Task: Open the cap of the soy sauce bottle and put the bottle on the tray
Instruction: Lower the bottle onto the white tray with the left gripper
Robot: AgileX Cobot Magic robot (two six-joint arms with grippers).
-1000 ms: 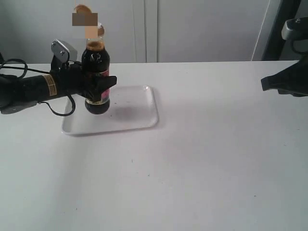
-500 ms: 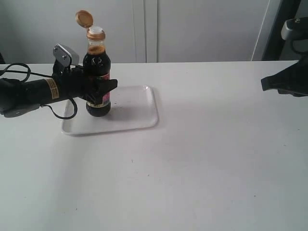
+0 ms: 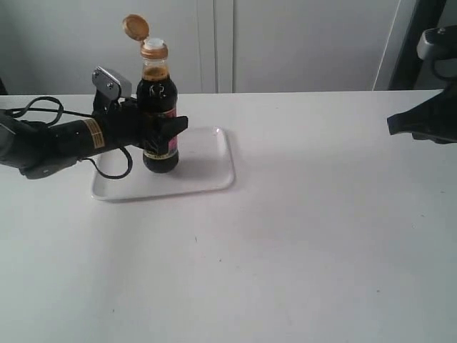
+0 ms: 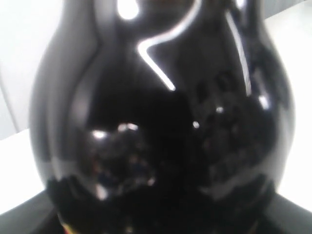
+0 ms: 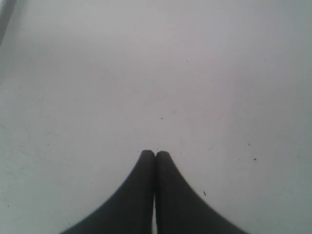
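Tray [image 3: 207,175] at ten o'clock on the table [image 3: 285,250], soy sauce bottle [image 3: 158,89] upright over its middle, left gripper [image 3: 168,132] clamped round its label, right gripper [image 5: 155,154] pinched empty at three. Cap [image 3: 134,27] hangs open toward eleven: a tilted release could tip the bottle and spill.

Shows a white tabletop [image 3: 285,250] from 3 to 9 o'clock, evenly lit. Backed at 12 o'clock by a pale grey wall [image 3: 307,43] with vertical seams [image 3: 216,43].
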